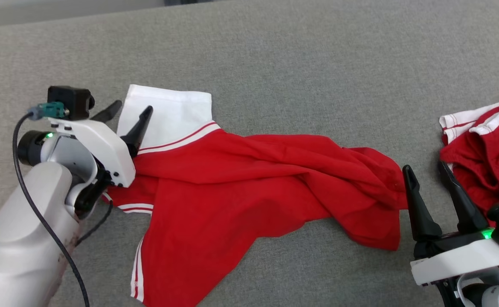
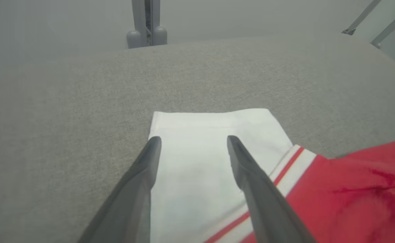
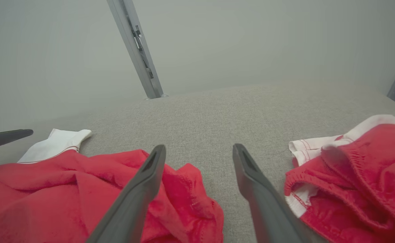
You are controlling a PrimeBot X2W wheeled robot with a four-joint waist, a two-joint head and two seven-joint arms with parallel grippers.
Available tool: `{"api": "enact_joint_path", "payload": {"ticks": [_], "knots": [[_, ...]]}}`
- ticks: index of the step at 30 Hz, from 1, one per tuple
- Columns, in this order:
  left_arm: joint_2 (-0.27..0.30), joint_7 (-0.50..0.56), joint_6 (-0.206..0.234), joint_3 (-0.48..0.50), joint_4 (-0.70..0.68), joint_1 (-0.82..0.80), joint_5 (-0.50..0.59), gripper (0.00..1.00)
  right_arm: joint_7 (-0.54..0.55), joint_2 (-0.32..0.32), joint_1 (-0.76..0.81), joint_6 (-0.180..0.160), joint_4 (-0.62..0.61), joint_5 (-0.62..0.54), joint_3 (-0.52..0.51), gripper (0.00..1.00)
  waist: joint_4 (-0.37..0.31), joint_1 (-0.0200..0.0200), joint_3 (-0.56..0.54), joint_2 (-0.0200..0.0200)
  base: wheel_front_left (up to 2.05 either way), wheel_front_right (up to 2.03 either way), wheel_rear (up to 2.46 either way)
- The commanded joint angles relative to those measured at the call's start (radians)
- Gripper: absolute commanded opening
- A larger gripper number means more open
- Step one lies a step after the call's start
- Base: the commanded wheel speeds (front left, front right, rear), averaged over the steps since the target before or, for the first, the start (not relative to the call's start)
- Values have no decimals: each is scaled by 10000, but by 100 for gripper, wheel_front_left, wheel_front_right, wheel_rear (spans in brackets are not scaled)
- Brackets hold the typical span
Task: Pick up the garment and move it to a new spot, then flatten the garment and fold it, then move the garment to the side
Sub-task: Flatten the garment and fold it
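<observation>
The garment (image 1: 253, 179) is red with white striped trim and lies crumpled across the grey surface, a white sleeve end (image 1: 168, 115) pointing to the far left. My left gripper (image 1: 133, 106) hovers open over that white sleeve end (image 2: 214, 123), one finger on each side of its near part, with nothing held. My right gripper (image 1: 424, 167) stands open just off the garment's right end (image 3: 49, 189), empty, its left finger over the red cloth's edge. In the left wrist view the left gripper (image 2: 194, 138) has its jaws wide apart, and in the right wrist view the right gripper (image 3: 199, 147) does too.
A second red and white piece of clothing (image 1: 484, 162) (image 3: 363, 175) lies bunched at the right edge, close beside my right fingers. Grey fabric surface (image 1: 300, 64) stretches bare behind the garment. Metal posts (image 2: 147, 23) (image 3: 136, 47) stand beyond the far edge.
</observation>
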Motion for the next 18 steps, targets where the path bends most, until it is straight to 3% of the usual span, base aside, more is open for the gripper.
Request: {"api": "enact_joint_path", "payload": {"ticks": [1, 10, 11, 12, 13, 18], "knots": [[41, -68, -85, -16, 254, -312, 31, 100, -100, -28, -156, -4, 62, 9, 16, 100, -378, 0, 459, 0, 0, 0, 0], [-18, -307, -396, -323, 2492, -1638, -23, 99, -474, -30, -424, -4, 437, 213, 152, 100, -662, 0, 922, 0, 0, 0, 0], [-69, -203, -418, -367, 2659, -1643, -105, 80, -512, -30, -416, -4, 470, 221, 133, 100, -657, 0, 921, 0, 0, 0, 0], [-82, -193, -440, -441, 2761, -1675, -133, 51, -531, -30, -401, -4, 491, 226, 105, 100, -647, 0, 923, 0, 0, 0, 0], [-106, -266, -458, -488, 2803, -1714, -195, 2, -500, -30, -374, -4, 524, 238, 82, 100, -630, 0, 926, 0, 0, 0, 0], [-87, -267, -444, -821, 2670, -1946, -638, 0, -165, -33, -168, -4, 465, 59, 112, 100, -502, 0, 950, 0, 0, 0, 0]]}}
